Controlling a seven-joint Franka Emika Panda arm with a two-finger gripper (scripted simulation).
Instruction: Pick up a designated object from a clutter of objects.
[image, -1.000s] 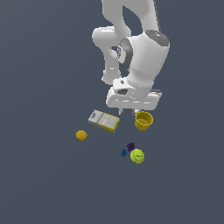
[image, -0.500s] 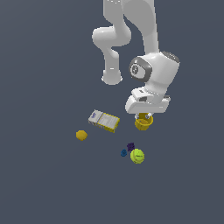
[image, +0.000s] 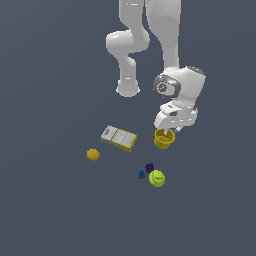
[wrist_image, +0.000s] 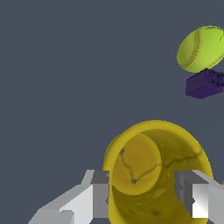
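The yellow cup stands upright on the dark surface, directly under the claw, to the exterior view's right of the flat white-and-yellow box. In the wrist view the claw is spread wide — one finger is outside the cup's wall on one side, and the other finger is over the inside of the cup, so that only one side of the wall sits between them. Whether the pads already touch the wall I cannot tell; the claw has not closed on anything.

Compared with half a second ago, the wrist has come lower and a little more over the cup, and the cup itself stays at the same place. One second ago the hand was more toward the box side. The other objects did not move.

The cup is hollow, with a thick rounded rim and sides that become narrower toward the bottom; its inner surface is a darker yellow with some thin crack-like lines.

Around it: the yellow-green ball with a seam line lies nearer the camera in the exterior view, a purple block just beside it, a tiny blue piece next to them, and a small yellow lump well apart — on the exterior view's left of the box.
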